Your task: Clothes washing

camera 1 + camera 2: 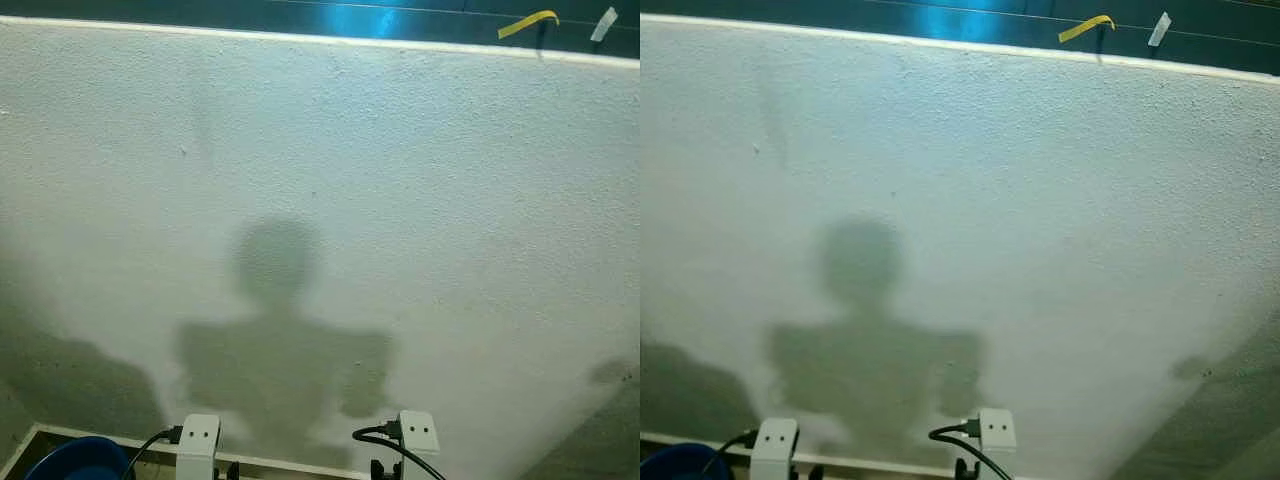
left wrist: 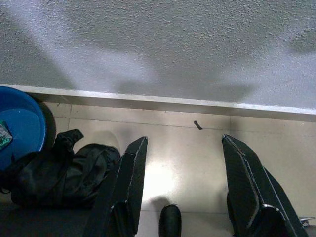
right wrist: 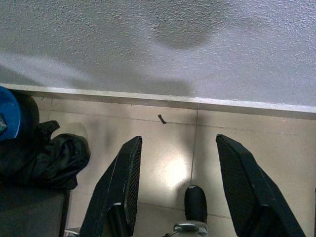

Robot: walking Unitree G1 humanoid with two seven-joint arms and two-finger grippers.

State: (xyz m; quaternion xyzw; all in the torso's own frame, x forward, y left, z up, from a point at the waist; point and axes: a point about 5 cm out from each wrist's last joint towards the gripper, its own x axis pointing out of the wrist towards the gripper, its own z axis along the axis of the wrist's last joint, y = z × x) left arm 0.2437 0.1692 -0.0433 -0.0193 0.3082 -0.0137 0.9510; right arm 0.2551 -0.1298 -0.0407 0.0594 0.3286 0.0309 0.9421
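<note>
Head views faced a white textured wall (image 1: 400, 180) with the robot's shadow (image 1: 275, 350) on it. Yellow tape (image 1: 528, 22) and a white tape piece (image 1: 603, 24) were stuck on the dark strip above the wall's top edge. Blue basin (image 1: 80, 460) sat at the lower left, by the wall's foot.

Left pincer (image 2: 183, 163) was wide open, empty, over the tiled floor (image 2: 173, 143) facing the baseboard. Black clothes (image 2: 59, 173) lay heaped on the floor, touching the basin (image 2: 19, 128). A small dark scrap (image 2: 197, 125) lay near the baseboard.

Right pincer (image 3: 178, 163) was also wide open, empty, above the floor, with the clothes (image 3: 44, 158) off to one side.
</note>
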